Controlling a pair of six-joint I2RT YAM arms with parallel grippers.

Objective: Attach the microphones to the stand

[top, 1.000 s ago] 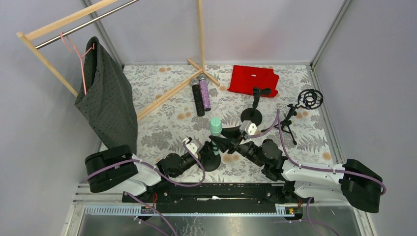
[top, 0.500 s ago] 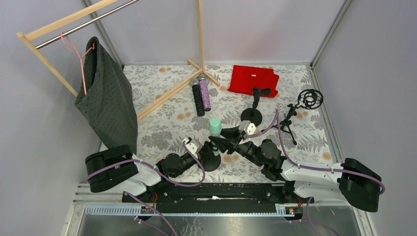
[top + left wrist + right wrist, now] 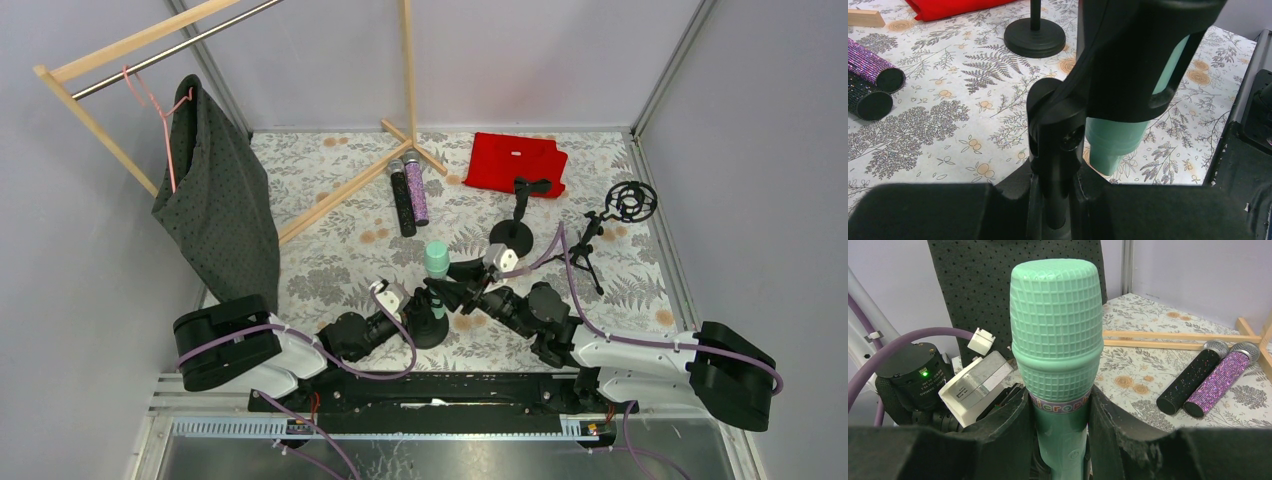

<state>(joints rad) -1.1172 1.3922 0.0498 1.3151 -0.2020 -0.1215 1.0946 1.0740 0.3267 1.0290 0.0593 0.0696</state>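
Hardly anything has shifted since the earlier frame: the right gripper (image 3: 455, 290) and its wrist have stayed where they were, and the mint-green microphone (image 3: 437, 257) has held its place.

Right arm: it lies low, with the forearm reaching toward 10 o'clock from its base. Its fingers (image 3: 1008, 440) press both sides of the microphone body just below the head and hold it upright.

Left arm: it also lies low and reaches toward 2 o'clock. The left gripper (image 3: 1053, 210) is closed narrow on the post of the stand (image 3: 1054, 135).

The microphone's lower body sits inside the stand's clip (image 3: 1128, 65), and its tail end pokes out beneath.

Writing: a band under the head reads "microph"; the rest is hidden.

The black microphone (image 3: 401, 203) and purple microphone (image 3: 416, 190) lie side by side, touching, at 12 o'clock and well apart from the stand.
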